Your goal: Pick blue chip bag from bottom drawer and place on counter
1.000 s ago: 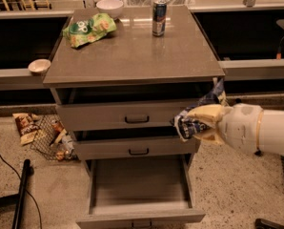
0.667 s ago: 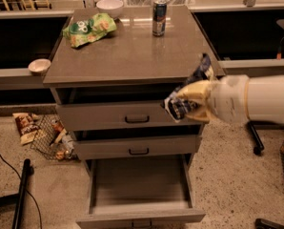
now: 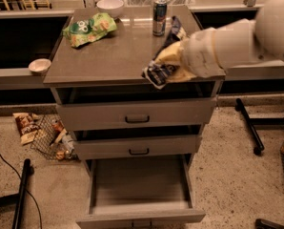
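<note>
The blue chip bag [image 3: 156, 73], dark blue crumpled foil with pale markings, hangs over the front right part of the counter [image 3: 108, 56]. My gripper [image 3: 172, 62] is shut on it, yellowish fingers [image 3: 169, 54] wrapped around its upper part, with the white arm reaching in from the right. I cannot tell whether the bag touches the counter. The bottom drawer [image 3: 139, 217] is pulled fully out below, and its inside shows nothing in it. The two shallower drawers above are slightly ajar.
A green and yellow bag [image 3: 89, 28], a can [image 3: 159, 17] and a white bowl [image 3: 110, 6] stand on the counter's back part. A small bowl [image 3: 39, 66] sits on the left ledge. A brown packet [image 3: 26, 126] and a wire basket [image 3: 54, 138] lie on the floor at left.
My gripper has lifted the blue chip bag from in front of the top drawer up and left to over the counter's front right part.
</note>
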